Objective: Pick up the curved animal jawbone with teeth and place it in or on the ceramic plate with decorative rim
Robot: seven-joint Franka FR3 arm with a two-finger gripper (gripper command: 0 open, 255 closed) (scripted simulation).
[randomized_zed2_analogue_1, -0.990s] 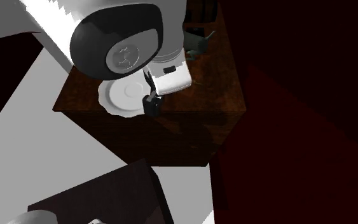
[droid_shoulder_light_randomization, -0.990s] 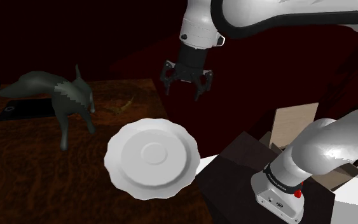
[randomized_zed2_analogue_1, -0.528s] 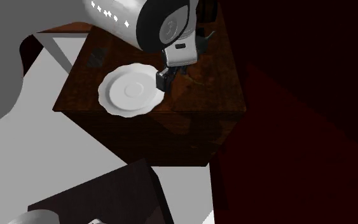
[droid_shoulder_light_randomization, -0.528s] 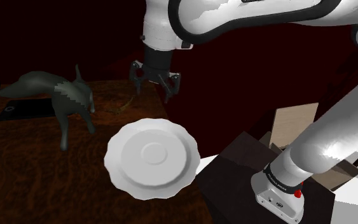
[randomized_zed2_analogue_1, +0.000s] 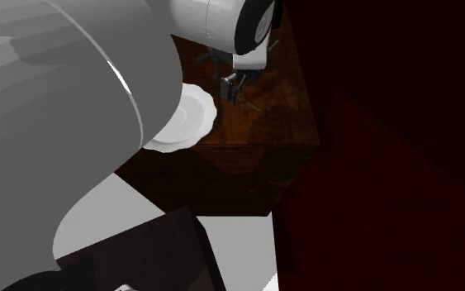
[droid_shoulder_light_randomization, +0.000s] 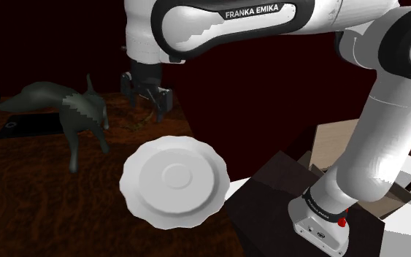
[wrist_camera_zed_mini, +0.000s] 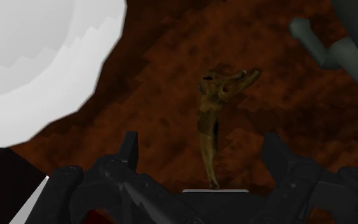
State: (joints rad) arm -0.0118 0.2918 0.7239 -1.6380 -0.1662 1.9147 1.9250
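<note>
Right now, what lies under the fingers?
The brown jawbone lies on the dark table, between the open fingers and untouched by them. Whether its near end runs on beneath the fingers' mount cannot be seen.

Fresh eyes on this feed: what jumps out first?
The white scalloped plate glows against the dark brown table, at the edge nearest the stand. Behind it, the open gripper hangs over the brownish jawbone, with a grey animal figurine standing toward the shoulder view's left.
</note>
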